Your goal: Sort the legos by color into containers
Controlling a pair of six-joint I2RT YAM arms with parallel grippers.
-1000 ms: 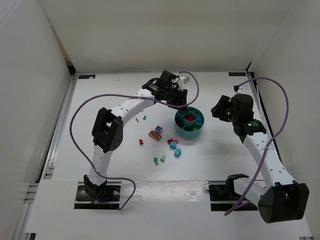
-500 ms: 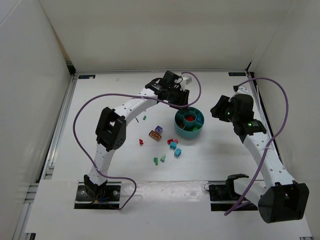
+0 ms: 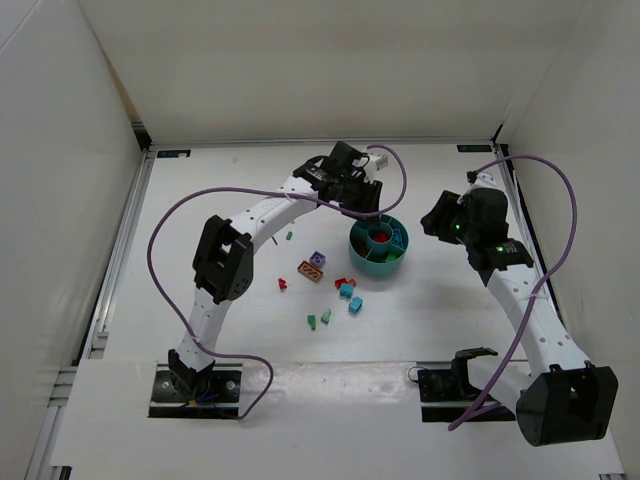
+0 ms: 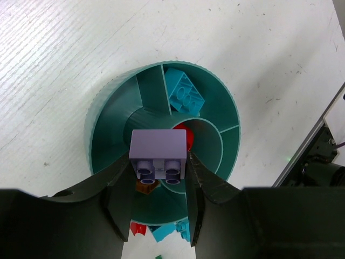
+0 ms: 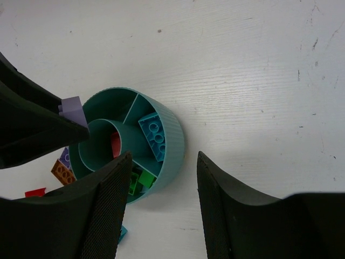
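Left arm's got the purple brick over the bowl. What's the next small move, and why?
Probably nudge the left gripper over the bare compartment of the bowl, then open. The purple brick hangs by the central cup, which holds a red brick; a blue brick sits elsewhere.

The left gripper [image 4: 158,181] clamps a lilac brick [image 4: 158,147] over the teal bowl [image 4: 110,105]; a blue brick [image 4: 184,95] lies in one far compartment; a red piece [image 4: 183,134] shows in the central cup; white table [image 4: 59,59] surrounds the bowl.

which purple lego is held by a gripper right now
The pale purple brick clamped in the left gripper above the teal bowl; the other purple brick lies loose on the table beside the orange brick.
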